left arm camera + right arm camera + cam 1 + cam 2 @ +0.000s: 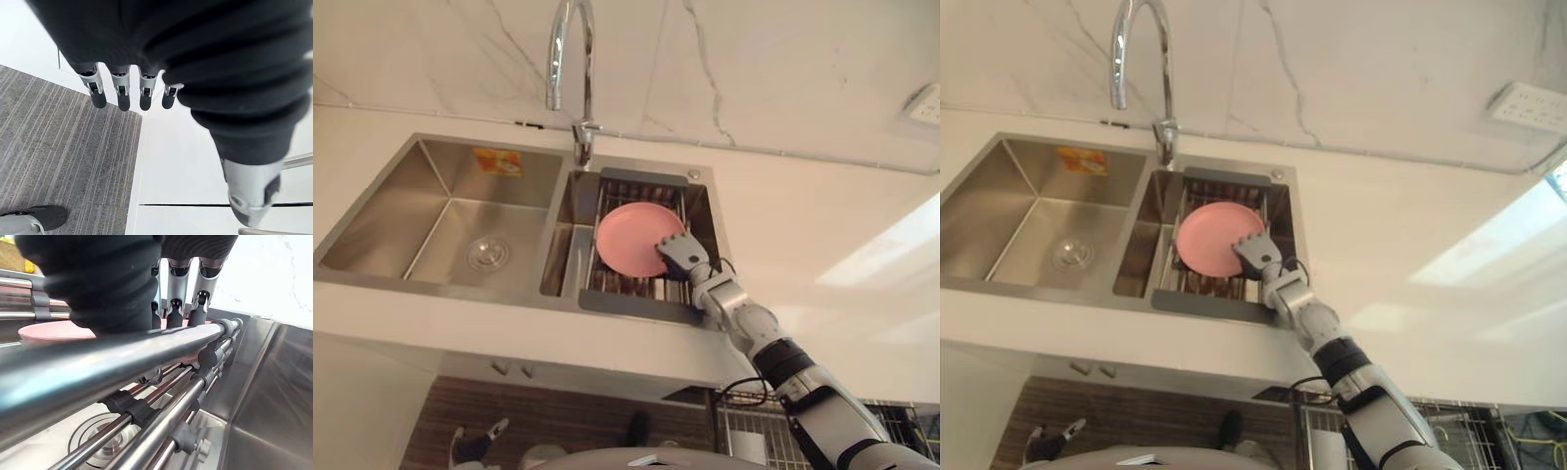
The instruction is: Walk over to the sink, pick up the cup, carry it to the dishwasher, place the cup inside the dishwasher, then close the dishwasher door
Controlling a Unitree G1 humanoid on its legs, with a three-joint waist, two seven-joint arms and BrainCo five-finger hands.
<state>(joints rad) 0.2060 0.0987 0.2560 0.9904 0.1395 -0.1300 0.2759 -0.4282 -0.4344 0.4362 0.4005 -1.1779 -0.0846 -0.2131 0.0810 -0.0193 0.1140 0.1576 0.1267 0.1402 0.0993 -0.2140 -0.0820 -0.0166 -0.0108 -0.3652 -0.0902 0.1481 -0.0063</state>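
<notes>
Fingers (pixel 173 313) of the right hand (pixel 677 255), mostly curled, seem to rest on the pink plate (pixel 628 237).

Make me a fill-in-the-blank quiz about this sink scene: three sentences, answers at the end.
1. The pink dish lies on the wire rack in the ____ basin of the sink.
2. The hand at the dish's edge is the robot's ____ one.
3. The left hand hangs above the floor, fingers ____.
Answers: right; right; straight.
</notes>
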